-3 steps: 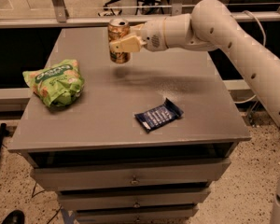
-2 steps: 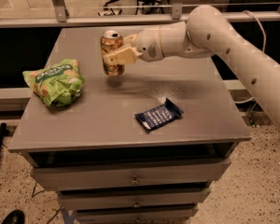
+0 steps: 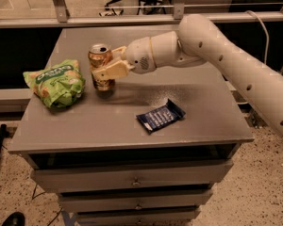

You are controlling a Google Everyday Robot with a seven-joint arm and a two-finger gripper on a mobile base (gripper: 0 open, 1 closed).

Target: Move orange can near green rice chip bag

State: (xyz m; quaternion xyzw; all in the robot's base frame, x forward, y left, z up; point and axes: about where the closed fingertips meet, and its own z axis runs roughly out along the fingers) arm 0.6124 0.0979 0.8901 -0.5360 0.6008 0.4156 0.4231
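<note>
Orange-gold metal, slim and silver-topped, the drink can (image 3: 99,56) stands upright towards the back left of the grey flat surface (image 3: 207,107), just beside the puffy bright green snack bag with white lettering (image 3: 56,83). A narrow gap shows between the two. The can's base is at or just above the surface, with a dark shadow under it; which of the two cannot be told. The tan gripper (image 3: 105,68) on the end of the white jointed arm (image 3: 217,46) reaches in from the right, and its jaws are loosening around the can's middle. A flat dark blue wrapper (image 3: 160,117) lies well apart, nearer the front edge, and grey drawers (image 3: 132,179) sit below the surface.

Compared with a second ago, the can has come lower and further left, from up near the back of the surface to close by the green bag. The arm has stretched further over the surface. Bag and wrapper lie where they did.
</note>
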